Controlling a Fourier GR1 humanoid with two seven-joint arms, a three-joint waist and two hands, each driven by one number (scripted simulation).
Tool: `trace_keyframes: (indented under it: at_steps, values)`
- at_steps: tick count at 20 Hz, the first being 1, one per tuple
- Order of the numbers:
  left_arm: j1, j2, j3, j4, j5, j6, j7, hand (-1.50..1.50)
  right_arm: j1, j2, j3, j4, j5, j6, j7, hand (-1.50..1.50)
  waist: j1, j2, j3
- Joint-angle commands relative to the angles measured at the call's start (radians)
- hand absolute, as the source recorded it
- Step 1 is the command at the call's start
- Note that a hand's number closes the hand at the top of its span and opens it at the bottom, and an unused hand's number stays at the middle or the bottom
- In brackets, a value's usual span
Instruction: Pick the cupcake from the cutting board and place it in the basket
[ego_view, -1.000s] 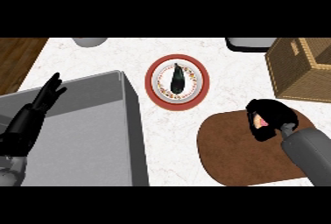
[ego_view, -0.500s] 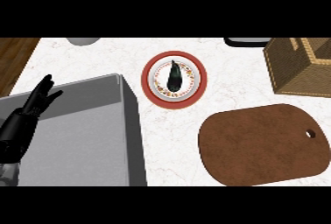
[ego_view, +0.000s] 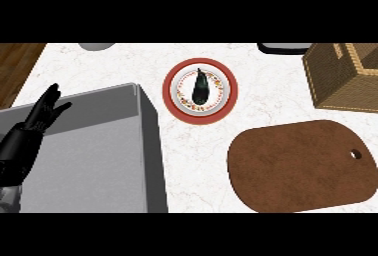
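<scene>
**On the counter: an open left hand, a bare board, no cupcake to be seen**

On the white marble counter (ego_view: 192, 150), the largest thing is a grey metal box (ego_view: 96, 150) with raised walls, which fills the lower left part of the view. Its right wall stands as a dark vertical face toward the middle of the counter. At the far left, a strip of brown wooden floor (ego_view: 18, 65) shows beside the counter's edge.

To the lower right lies the brown cutting board (ego_view: 295, 167), flat on the counter, with rounded corners and a small hole near its right edge. Its top is bare. The cupcake does not show in the view, on the board or anywhere else, so I cannot tell where it is.

In the upper right corner stands the woven basket (ego_view: 343, 77), light brown, cut partly by the view's edge. What is inside it I cannot tell from here. The basket and the board are near each other but apart.

The left hand (ego_view: 44, 112) shows at the left edge, over the grey box. Its black fingers are straight and point upward in the view, and it holds nothing. The right hand is not in the view.

Between the box and the basket sits a plate (ego_view: 201, 107) with a red rim and a patterned inner ring. On its middle lies a small dark eggplant (ego_view: 199, 87).

At the top edge there are two things only partly visible: a grey round object (ego_view: 96, 46) to the left, and a dark object (ego_view: 284, 48) just beside the basket.
</scene>
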Motion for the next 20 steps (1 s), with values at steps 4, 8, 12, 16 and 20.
trace_keyframes:
  at_steps: [4, 8, 12, 16, 20]
  values:
    - [-0.056, -0.013, -0.003, 0.001, 0.007, -0.005, -0.006, 0.0, -0.09, -0.108, -0.165, 0.151, -0.158, 0.196, -0.252, 1.5, 0.03, 0.007, -0.019]
    - [-0.114, -0.019, -0.025, 0.021, 0.008, -0.02, 0.008, 0.0, -0.164, -0.156, -0.154, 0.203, -0.153, 0.33, -0.304, 1.5, 0.051, 0.012, -0.023]
    - [-0.105, -0.037, -0.05, 0.051, -0.018, -0.007, -0.024, 0.0, -0.241, -0.203, -0.131, 0.248, -0.142, 0.457, -0.263, 1.5, 0.068, 0.01, -0.027]
    - [-0.151, -0.052, -0.083, 0.026, -0.016, -0.002, 0.028, 0.0, -0.329, -0.192, -0.076, 0.239, -0.102, 0.486, -0.197, 1.5, 0.088, 0.013, -0.027]
    - [-0.197, -0.054, -0.097, 0.051, -0.018, 0.003, 0.08, 0.0, -0.411, -0.162, -0.034, 0.242, -0.077, 0.533, -0.151, 1.5, 0.068, 0.006, -0.028]
